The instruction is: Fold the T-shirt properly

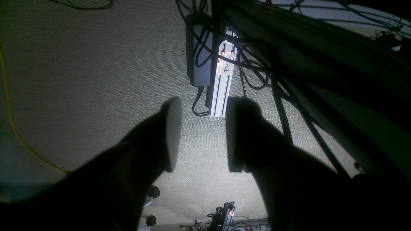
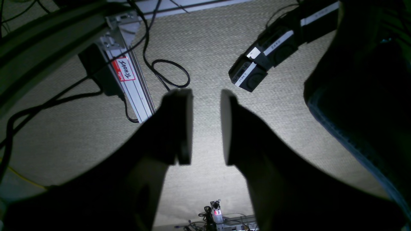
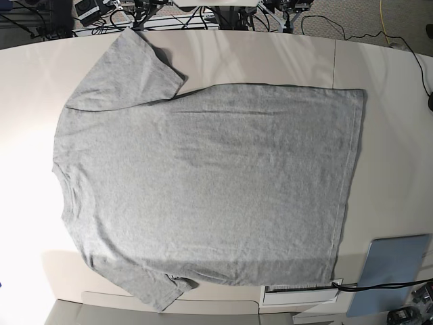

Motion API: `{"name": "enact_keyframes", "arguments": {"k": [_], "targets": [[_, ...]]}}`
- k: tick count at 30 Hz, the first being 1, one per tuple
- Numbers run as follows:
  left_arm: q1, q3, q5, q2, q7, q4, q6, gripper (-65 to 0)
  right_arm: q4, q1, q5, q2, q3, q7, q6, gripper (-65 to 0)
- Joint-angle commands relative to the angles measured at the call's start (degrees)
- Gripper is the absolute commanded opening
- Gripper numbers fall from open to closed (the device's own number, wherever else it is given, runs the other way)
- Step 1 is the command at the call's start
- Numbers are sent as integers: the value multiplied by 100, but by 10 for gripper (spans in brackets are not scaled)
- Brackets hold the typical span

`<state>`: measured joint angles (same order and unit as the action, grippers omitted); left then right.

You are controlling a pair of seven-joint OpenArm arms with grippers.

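In the left wrist view, the left pincer [image 1: 200,134] hangs above a carpeted floor [image 1: 80,80], its two fingers apart with nothing between them. A pale metal rail [image 1: 223,80] and a tangle of black cables [image 1: 253,67] lie on the floor beyond.

In the right wrist view, the right pincer [image 2: 207,126] also has its fingers apart and holds nothing. Under it lie the same carpet, a labelled rail [image 2: 128,77] and a looped cable [image 2: 170,73].

In the base view, the T-shirt [image 3: 210,183] lies spread flat on the desk [image 3: 392,135], plain side up, neck toward the left edge, hem toward the right. Neither pincer shows here.
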<state>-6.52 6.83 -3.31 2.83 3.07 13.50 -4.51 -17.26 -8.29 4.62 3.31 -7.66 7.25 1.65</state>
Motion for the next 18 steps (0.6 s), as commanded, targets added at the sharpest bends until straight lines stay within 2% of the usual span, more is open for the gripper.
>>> {"name": "enact_keyframes", "arguments": {"k": [1,18], "targets": [[-31,0,-31,-11,55,22,-17,-403,-26,-31,17,35,-15,7,-15,-493],[-31,0,-31,-11,46,22,-20,-403,-26,-28,15,35,-15,-26,-13,-493]]}}
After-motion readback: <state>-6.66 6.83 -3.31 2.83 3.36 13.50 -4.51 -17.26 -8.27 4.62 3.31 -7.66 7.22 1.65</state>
